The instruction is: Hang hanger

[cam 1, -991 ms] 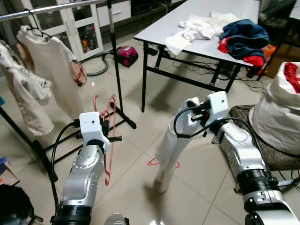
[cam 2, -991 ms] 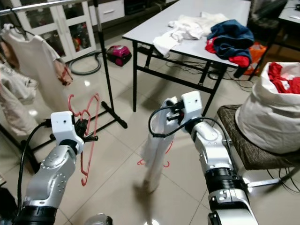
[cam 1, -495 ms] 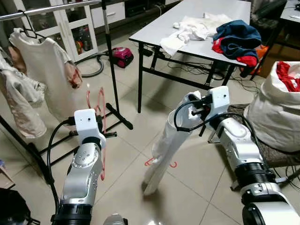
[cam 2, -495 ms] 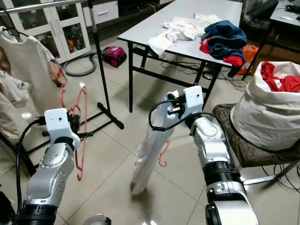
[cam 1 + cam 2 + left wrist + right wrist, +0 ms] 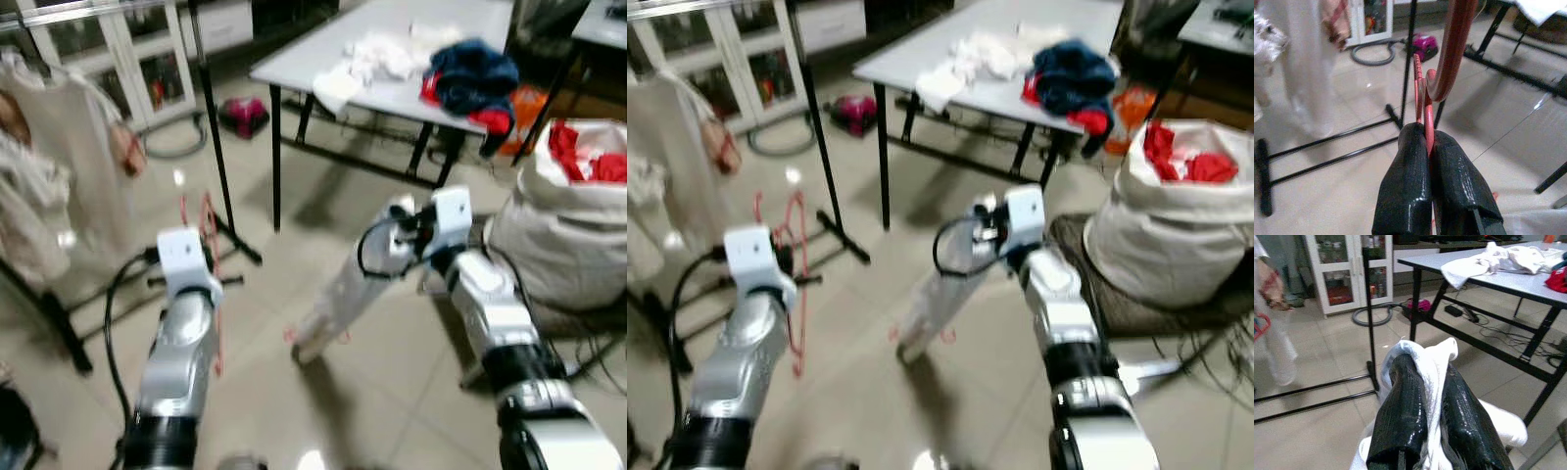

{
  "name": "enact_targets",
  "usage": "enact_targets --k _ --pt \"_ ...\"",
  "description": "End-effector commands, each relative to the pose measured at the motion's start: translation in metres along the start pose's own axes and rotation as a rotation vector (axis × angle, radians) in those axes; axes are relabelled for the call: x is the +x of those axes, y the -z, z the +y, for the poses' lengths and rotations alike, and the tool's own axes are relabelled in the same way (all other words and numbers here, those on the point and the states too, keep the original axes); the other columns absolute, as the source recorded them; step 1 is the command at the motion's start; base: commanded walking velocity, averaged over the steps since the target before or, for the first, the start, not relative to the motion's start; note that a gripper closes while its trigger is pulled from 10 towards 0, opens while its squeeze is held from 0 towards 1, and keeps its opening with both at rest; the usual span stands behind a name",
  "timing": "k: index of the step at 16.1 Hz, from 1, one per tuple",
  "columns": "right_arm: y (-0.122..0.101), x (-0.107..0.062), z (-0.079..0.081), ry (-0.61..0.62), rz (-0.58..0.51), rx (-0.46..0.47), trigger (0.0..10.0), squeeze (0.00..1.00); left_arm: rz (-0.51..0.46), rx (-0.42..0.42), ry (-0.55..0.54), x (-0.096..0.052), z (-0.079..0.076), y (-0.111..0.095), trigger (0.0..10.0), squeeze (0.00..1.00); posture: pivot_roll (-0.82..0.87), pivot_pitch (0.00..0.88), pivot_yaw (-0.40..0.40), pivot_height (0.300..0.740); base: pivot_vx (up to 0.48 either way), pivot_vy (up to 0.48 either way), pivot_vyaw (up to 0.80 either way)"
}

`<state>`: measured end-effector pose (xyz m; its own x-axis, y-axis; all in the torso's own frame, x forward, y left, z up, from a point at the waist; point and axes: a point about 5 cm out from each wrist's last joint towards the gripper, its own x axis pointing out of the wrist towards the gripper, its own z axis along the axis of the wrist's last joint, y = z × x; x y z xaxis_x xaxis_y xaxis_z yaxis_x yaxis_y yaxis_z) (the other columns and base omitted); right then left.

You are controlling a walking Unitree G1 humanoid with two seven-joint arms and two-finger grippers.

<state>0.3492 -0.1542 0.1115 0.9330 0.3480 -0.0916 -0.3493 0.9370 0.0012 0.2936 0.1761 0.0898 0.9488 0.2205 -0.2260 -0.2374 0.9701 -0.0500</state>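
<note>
I'm looking down at a tiled floor (image 5: 392, 392), both head views blurred. Ahead stands a grey tabletop (image 5: 323, 69) on black legs, carrying a heap of white cloth (image 5: 377, 59) and a navy and red bundle (image 5: 470, 73). To my right a white sack (image 5: 558, 225) with red fabric at its mouth sits on a dark seat. To my left a black garment rack (image 5: 211, 127) holds pale shirts (image 5: 69, 157), its upright post and floor bars standing between me and a glass-fronted cabinet (image 5: 147, 59); a pink vacuum cleaner (image 5: 240, 116) with a grey hose lies beyond the post.

My left gripper (image 5: 1425, 142) is raised in front of the rack's base, its fingers (image 5: 1405, 181) clenched on the red hanger (image 5: 1449, 58). The hanger hangs with its long axis roughly vertical, running down alongside my left forearm, its curved top rising above the gripper toward the rack.

My right gripper (image 5: 1425, 377) is held out over the floor between the tabletop and the sack, fingers (image 5: 1400, 406) grasping a white garment (image 5: 343, 294) at its upper edge. The garment drapes down and to my left, its lower end at the floor, where a bit of red shows beside it; I cannot tell what that is.
</note>
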Motion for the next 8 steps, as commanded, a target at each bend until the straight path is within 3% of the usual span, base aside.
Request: enact_targets --k 1,6,8 --pt "-0.011 0.003 -0.001 0.007 -0.050 -0.008 10.0 0.00 -0.010 0.015 -0.020 0.001 0.005 -0.003 10.0 0.00 0.07 0.000 -0.003 0.740 0.000 0.000 0.00" --pt "-0.006 -0.002 -0.002 0.005 -0.054 -0.001 10.0 0.00 0.021 0.013 -0.044 -0.001 0.012 0.004 10.0 0.00 0.07 0.000 0.013 0.740 0.000 0.000 0.00" --pt "-0.002 -0.004 -0.002 0.008 -0.047 0.009 10.0 0.04 0.041 -0.002 -0.081 -0.002 0.018 0.007 10.0 0.00 0.07 0.000 0.012 0.740 0.000 0.000 0.00"
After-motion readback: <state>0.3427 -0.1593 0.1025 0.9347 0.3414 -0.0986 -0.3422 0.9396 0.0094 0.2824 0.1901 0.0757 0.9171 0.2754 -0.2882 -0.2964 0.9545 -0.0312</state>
